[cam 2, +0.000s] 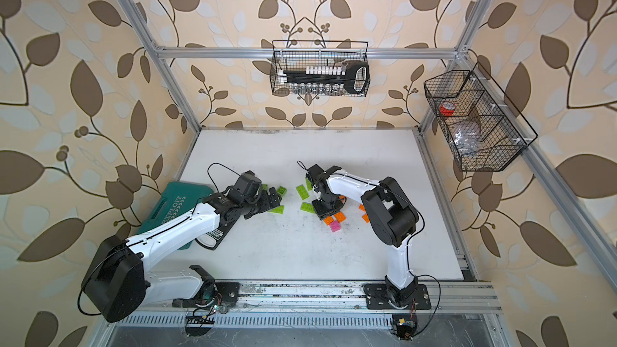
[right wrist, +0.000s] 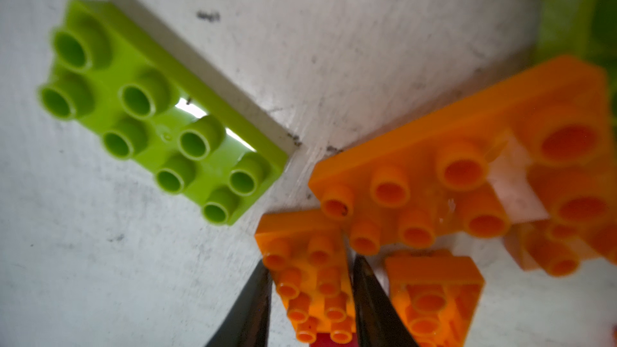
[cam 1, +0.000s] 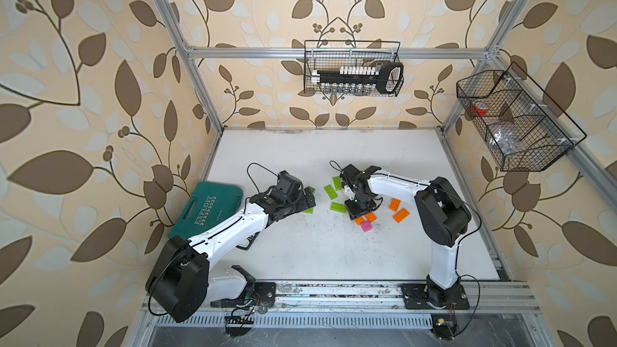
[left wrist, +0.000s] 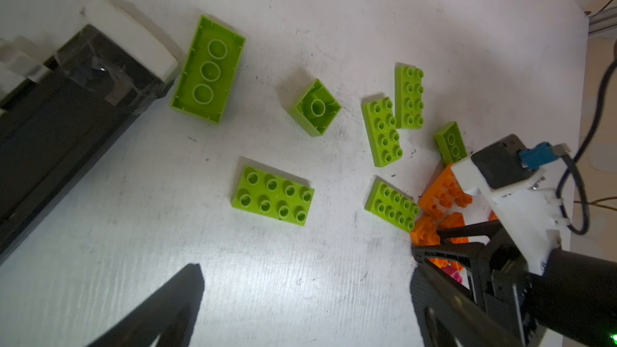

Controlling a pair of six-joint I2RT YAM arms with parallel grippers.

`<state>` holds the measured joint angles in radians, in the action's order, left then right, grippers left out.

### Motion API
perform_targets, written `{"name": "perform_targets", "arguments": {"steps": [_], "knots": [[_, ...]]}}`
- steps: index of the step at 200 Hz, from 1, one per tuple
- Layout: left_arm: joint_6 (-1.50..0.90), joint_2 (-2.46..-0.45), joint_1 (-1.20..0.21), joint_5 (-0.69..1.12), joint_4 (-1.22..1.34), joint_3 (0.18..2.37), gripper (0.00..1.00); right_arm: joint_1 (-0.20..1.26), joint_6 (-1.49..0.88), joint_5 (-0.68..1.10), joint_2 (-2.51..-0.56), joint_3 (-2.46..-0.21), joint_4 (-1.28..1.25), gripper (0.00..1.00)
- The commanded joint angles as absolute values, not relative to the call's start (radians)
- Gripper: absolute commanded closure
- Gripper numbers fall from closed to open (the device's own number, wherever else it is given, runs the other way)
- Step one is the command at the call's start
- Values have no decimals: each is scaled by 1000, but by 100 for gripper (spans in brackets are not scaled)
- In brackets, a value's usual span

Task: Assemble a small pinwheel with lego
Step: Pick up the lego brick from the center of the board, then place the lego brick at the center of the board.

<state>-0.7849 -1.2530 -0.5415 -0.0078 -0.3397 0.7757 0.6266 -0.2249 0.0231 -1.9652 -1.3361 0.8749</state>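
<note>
My right gripper [right wrist: 310, 298] points down at the table, shut on a small orange brick [right wrist: 307, 275], one finger on each long side. A pink brick [cam 1: 366, 226] lies just beyond that brick's end. More orange bricks [cam 1: 401, 215] lie around it, one large one [right wrist: 460, 175] right beside it. Lime-green bricks [cam 1: 330, 191] are scattered between the arms, and a small green square one [left wrist: 316, 107] lies upside down. My left gripper [left wrist: 307, 295] is open and well above bare table, with green bricks [left wrist: 273, 195] in front of it.
A teal tool case [cam 1: 203, 208] lies at the table's left edge, partly under my left arm. One wire basket [cam 1: 354, 68] hangs on the back wall, and another wire basket [cam 1: 514, 121] on the right wall.
</note>
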Motion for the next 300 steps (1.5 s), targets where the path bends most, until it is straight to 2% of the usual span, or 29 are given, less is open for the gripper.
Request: {"name": "perform_targets", "arguments": {"steps": [1, 32, 78, 158, 247, 300], "knots": [[-775, -1214, -528, -14, -361, 764, 1, 650, -225, -37, -2004, -1358, 905, 68], [-767, -1207, -528, -32, -399, 779, 1, 676, -269, -96, -2002, -1356, 926, 73], [-763, -1191, -527, -46, -437, 787, 1, 744, -406, -89, -1966, -1350, 922, 79], [-719, -1091, -528, -55, -474, 755, 1, 865, -664, -32, -1795, -1276, 917, 79], [-726, -1076, -527, -13, -430, 697, 1, 946, -797, -51, -1873, -1267, 899, 80], [-722, -1092, -528, -8, -426, 696, 1, 946, -804, -40, -1920, -1252, 896, 76]]}}
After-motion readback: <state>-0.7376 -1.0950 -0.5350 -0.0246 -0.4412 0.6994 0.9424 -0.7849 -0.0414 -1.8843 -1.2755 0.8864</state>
